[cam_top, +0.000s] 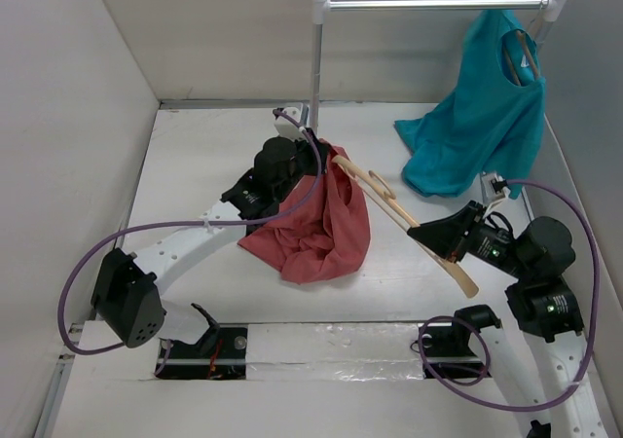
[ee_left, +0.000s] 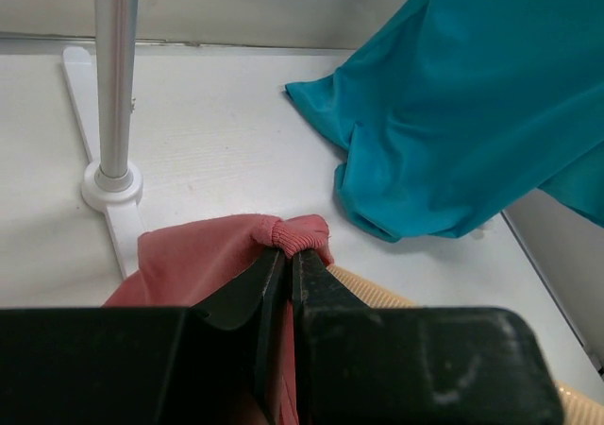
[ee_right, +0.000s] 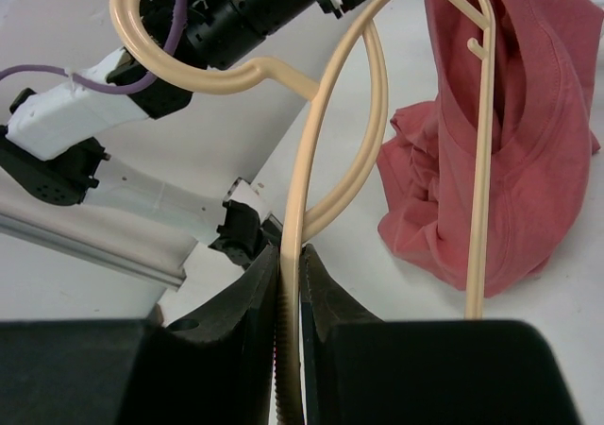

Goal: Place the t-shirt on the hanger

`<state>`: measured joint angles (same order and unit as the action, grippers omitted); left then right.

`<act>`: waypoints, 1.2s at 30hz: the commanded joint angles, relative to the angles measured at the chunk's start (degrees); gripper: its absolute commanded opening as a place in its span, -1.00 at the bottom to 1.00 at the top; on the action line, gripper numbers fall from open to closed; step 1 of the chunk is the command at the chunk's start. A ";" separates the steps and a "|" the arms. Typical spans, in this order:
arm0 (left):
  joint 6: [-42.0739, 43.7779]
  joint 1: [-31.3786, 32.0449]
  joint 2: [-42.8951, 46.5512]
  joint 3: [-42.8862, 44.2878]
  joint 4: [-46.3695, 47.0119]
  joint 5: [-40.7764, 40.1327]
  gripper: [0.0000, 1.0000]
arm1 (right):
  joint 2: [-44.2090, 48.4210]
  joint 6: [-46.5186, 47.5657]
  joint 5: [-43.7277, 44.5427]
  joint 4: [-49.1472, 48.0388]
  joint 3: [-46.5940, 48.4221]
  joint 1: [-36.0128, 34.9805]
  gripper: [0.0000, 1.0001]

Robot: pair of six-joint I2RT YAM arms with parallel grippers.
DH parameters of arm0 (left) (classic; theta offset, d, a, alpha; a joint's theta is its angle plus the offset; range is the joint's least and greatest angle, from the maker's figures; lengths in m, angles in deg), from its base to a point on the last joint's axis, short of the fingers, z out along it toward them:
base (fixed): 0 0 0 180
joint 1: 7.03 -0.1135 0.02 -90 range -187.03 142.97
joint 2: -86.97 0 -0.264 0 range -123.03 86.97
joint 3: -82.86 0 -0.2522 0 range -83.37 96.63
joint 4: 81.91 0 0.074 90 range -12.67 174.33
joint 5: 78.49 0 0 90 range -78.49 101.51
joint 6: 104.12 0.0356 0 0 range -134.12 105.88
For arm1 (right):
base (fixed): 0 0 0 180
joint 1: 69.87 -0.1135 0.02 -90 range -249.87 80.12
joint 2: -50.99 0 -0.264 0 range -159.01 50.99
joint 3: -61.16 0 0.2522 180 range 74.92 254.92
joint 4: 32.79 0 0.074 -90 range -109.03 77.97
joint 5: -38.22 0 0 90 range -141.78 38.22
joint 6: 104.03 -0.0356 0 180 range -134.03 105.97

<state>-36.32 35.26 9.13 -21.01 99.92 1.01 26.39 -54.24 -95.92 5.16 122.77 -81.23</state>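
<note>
The salmon-red t-shirt (cam_top: 316,229) hangs in a bunch from my left gripper (cam_top: 313,156), which is shut on its ribbed collar (ee_left: 294,234) above the table. The pale wooden hanger (cam_top: 389,202) slants from the shirt down to my right gripper (cam_top: 421,232), which is shut on its curved bar (ee_right: 294,283). One end of the hanger sits inside the shirt's opening (ee_right: 486,113); the hook (ee_right: 142,19) points away to the left in the right wrist view. The hanger's ridged arm (ee_left: 377,288) shows just right of the left fingers.
A teal-blue shirt (cam_top: 482,117) on its own hanger hangs from the rail (cam_top: 438,4) at the back right, its hem resting on the table. The rail's left post (cam_top: 315,68) and base foot (ee_left: 109,194) stand just behind my left gripper. White walls enclose the table.
</note>
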 commanded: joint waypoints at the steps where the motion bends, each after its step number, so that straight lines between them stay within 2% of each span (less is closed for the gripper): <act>1: -0.65 -0.36 2.26 -0.84 3.65 0.92 -1.00 | 0.08 1.53 -0.68 -6.07 1.55 -0.51 -1.00; 9: -0.92 0.87 4.54 0.29 4.89 4.87 -1.00 | -1.67 -3.57 -3.76 -15.75 -6.37 -1.38 -1.00; 15: -2.76 2.01 8.32 1.88 4.09 8.56 -1.00 | -6.15 -1.02 1.68 -16.62 -7.07 -5.42 -1.00; 18: -5.56 2.01 11.04 -0.05 3.92 12.33 -1.00 | -8.96 -2.68 5.46 -23.46 -8.91 -9.11 -1.00; 19: -6.45 2.01 12.00 -2.06 4.09 12.52 -1.00 | -10.19 -3.29 6.43 -29.57 -9.09 -11.47 -1.00; 21: -7.68 2.01 13.93 -3.65 4.71 13.31 -1.00 | -14.48 -2.95 9.15 -32.61 -8.49 -13.86 -1.00; 26: -9.62 2.01 17.36 -4.62 4.62 16.73 -1.00 | -21.36 -4.70 18.01 -48.94 -10.76 -21.85 -1.00; 30: -10.85 2.01 18.78 -5.76 4.18 17.44 -1.00 | -25.22 -4.53 25.23 -60.11 -12.26 -24.67 -1.00; 36: -11.47 2.01 19.92 -7.44 4.62 18.50 -1.00 | -36.02 -9.62 25.87 -77.25 -13.23 -24.60 -1.00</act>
<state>-46.37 35.80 27.07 -27.58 100.93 13.34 -5.59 -60.73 -76.60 -54.97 108.79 -106.71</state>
